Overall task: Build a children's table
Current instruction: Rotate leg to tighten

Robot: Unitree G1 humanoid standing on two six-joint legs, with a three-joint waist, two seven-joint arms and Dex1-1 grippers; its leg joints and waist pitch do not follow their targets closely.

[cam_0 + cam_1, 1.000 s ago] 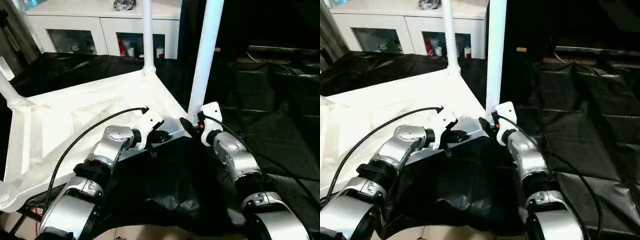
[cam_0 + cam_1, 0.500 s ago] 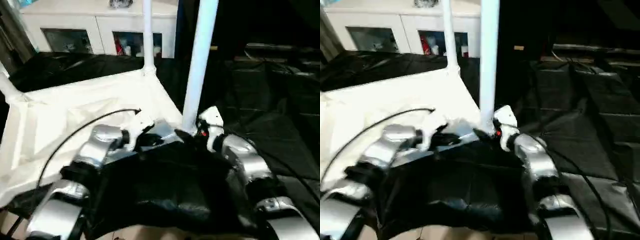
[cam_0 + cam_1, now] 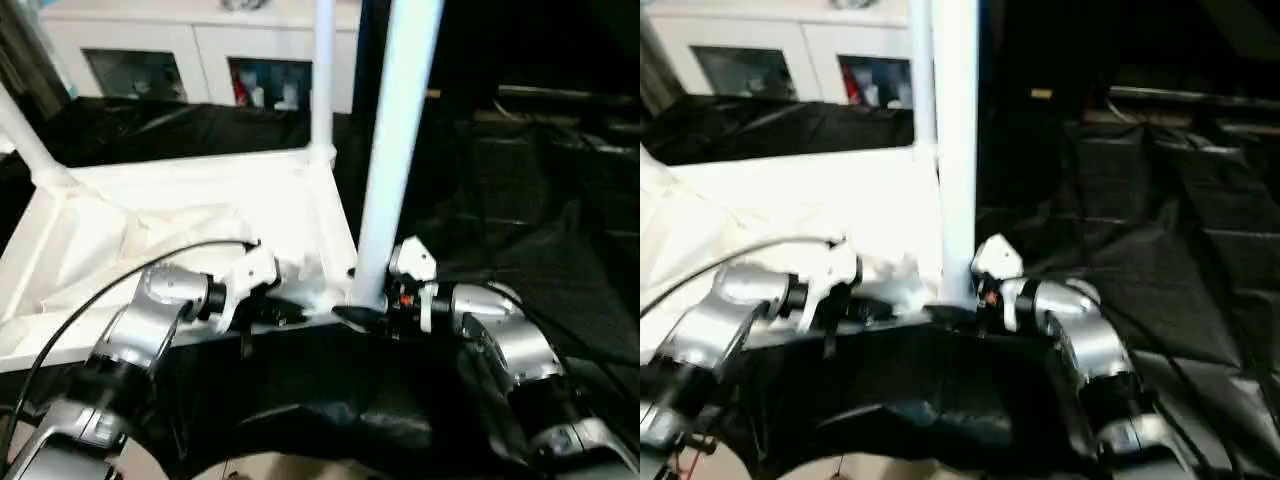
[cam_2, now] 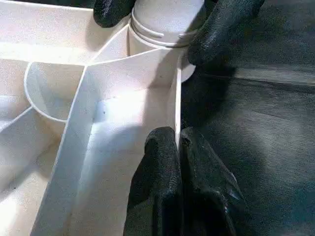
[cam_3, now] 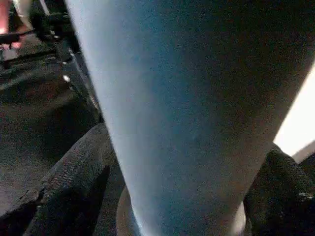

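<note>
The white tabletop (image 3: 180, 210) lies upside down, ribbed underside up. Three white legs stand upright in its corners: the near right leg (image 3: 395, 150), a far leg (image 3: 322, 80) and a left leg (image 3: 30, 145). My left gripper (image 3: 275, 312) is shut on the tabletop's thin rim wall (image 4: 176, 98) just beside the near right corner; the fingers (image 4: 162, 162) pinch it from both sides. My right gripper (image 3: 365, 315) is closed around the flared base of the near right leg (image 4: 167, 19), with one black finger (image 5: 64, 182) on each side of the tube (image 5: 177, 98).
A white cabinet with glass doors (image 3: 200, 60) stands behind the tabletop. Black sheeting (image 3: 540, 200) covers the floor to the right and at the back. A black cloth (image 3: 330, 400) bulges under the tabletop's near edge, between my forearms.
The tabletop has swung, moved by my grippers. The tabletop's near edge now lies more level across the view. My right forearm reaches the leg base more from the side. Both grips are unchanged.
</note>
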